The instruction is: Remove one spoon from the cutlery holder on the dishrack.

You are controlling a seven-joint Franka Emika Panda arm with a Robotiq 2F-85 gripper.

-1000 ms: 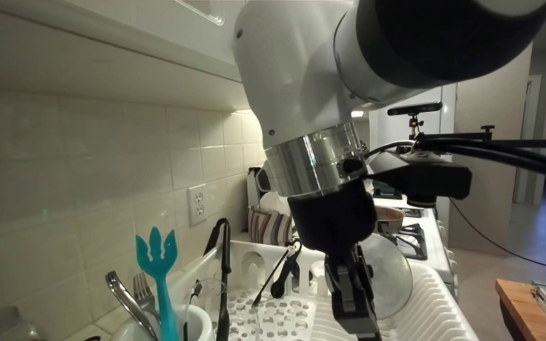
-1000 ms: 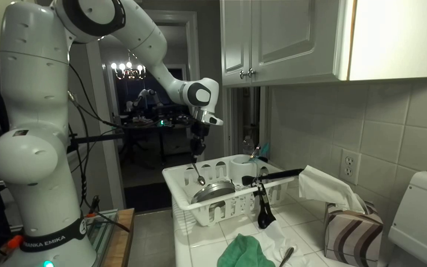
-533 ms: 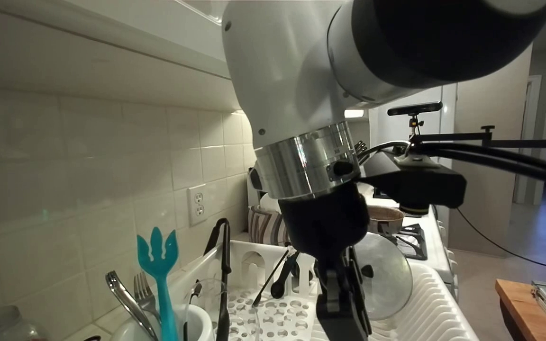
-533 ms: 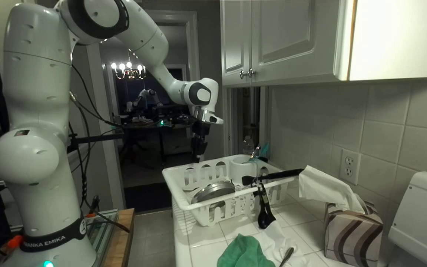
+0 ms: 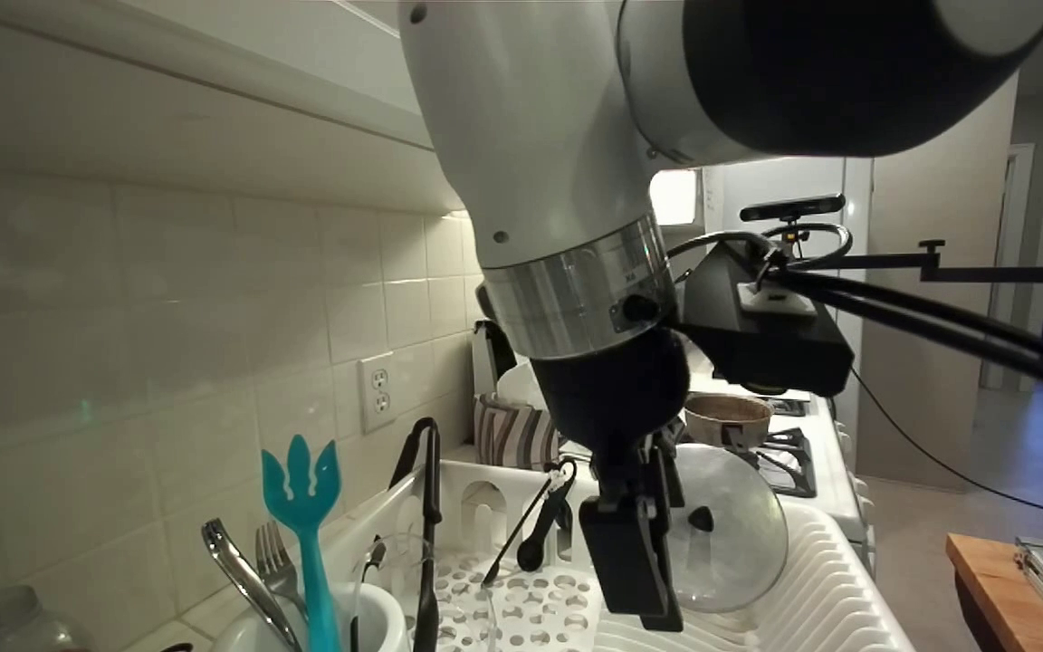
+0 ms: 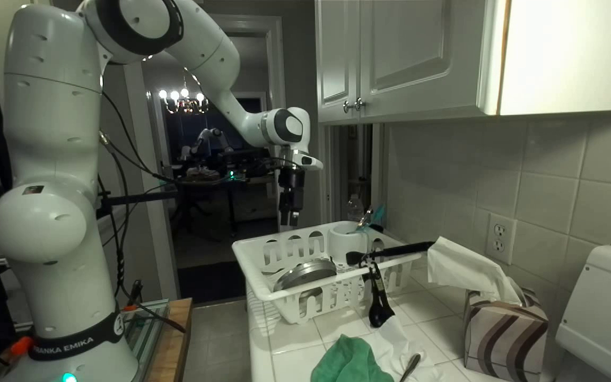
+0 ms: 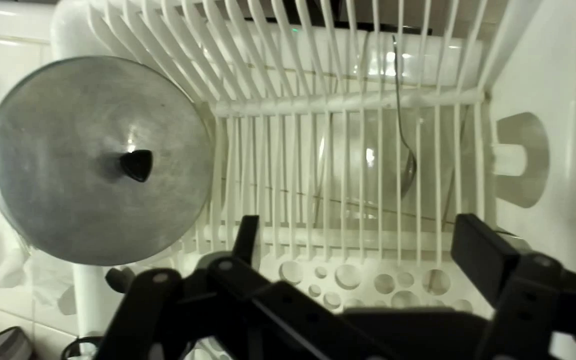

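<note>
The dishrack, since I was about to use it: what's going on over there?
A robot arm is working over the dishrack, its pincer hanging open with nothing in it. A spoon lies in the rack's ribbed part, most likely the one the pincer held a second ago. The cutlery holder sits at one end of the rack, a fork and a turquoise utensil sticking up from it. So that spoon seems out of the holder but not out of the rack.

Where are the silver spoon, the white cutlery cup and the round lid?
Silver spoon (image 7: 410,167), wrist view: the bowl.
White cutlery cup (image 6: 345,247), in an exterior view: outer wall.
Round lid (image 7: 90,160), wrist view: gray top.
</note>
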